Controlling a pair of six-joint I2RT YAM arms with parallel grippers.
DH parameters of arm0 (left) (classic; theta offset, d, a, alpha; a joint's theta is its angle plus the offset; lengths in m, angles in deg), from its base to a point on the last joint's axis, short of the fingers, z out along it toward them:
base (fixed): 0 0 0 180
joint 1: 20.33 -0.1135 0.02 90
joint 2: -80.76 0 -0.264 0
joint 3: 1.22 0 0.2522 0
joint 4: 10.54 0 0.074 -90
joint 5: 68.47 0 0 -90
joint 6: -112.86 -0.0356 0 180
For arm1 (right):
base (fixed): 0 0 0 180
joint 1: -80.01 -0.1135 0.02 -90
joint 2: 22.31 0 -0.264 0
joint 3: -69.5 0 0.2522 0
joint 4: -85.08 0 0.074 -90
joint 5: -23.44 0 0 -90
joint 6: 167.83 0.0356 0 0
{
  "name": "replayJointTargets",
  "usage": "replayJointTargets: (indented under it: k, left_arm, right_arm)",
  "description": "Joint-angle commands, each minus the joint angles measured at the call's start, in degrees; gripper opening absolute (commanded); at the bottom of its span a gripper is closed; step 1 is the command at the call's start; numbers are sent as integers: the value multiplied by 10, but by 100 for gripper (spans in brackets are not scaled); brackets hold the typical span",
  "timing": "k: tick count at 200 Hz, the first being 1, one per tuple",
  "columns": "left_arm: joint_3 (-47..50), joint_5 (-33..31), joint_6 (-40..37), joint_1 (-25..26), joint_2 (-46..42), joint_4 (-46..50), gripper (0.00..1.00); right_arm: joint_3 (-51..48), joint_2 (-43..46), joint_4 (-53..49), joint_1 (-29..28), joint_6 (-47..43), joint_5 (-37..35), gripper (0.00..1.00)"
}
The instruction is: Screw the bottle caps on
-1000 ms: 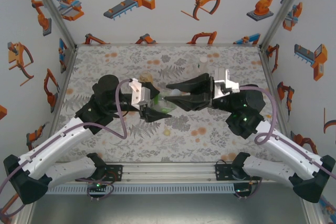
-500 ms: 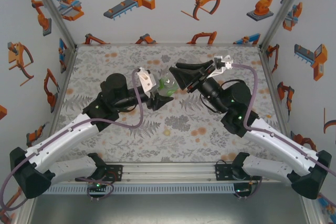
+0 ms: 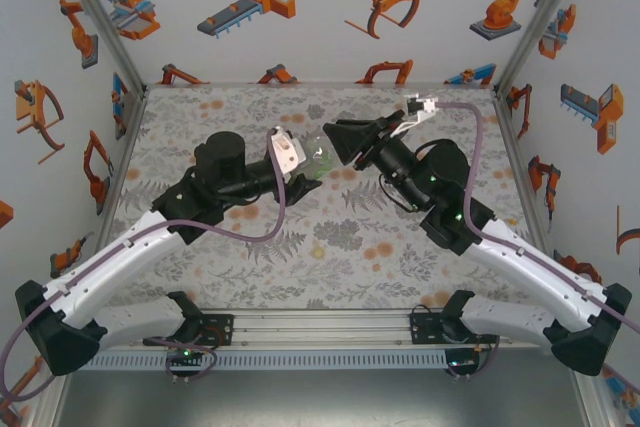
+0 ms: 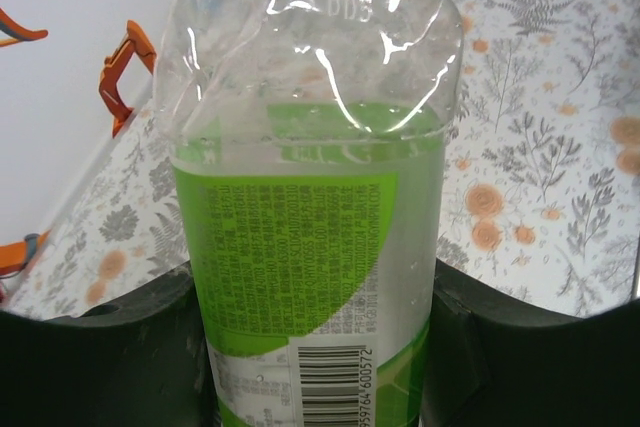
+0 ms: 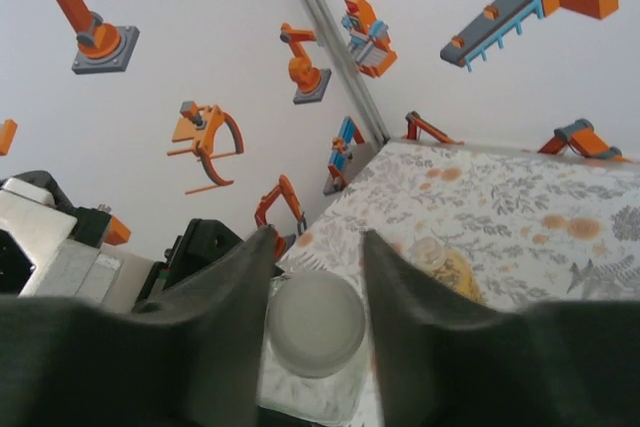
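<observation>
Aloft over the floral table, the slim clear bottle shows a green label, its fine print too small to read, and a barcode ending 600572. The left gripper is clamped around the bottle's body. A whitish cap sits on the neck between the fingers of the right gripper; whether they pinch it, I cannot tell.

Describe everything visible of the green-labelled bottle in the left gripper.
The slim bottle is clear, colourless plastic with a green-and-white label, fine print and a barcode; its bare end carries a stamped code. The left gripper clamps its sides, holding it above the table. A whitish cap on it sits between the right gripper's fingers.
</observation>
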Motion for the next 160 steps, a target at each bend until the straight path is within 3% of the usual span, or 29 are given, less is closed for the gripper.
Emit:
replayJointTargets:
  k: [1, 40, 81, 116, 160]
  left_arm:
    - [-22, 14, -63, -5, -3, 63, 0]
    - [-51, 48, -133, -36, -2, 173, 0]
    - [-57, 98, -184, -75, 0, 237, 0]
    - [-16, 128, -198, -78, -4, 205, 0]
    - [27, 143, -159, -78, 14, 144, 0]
  right_arm:
    - [11, 10, -65, 8, -2, -19, 52]
    - [30, 29, -144, 12, -1, -18, 58]
    - [55, 35, -228, 36, 25, 51, 65]
    - [76, 10, -276, 81, 114, 153, 67]
    - [83, -35, -304, 108, 190, 265, 71]
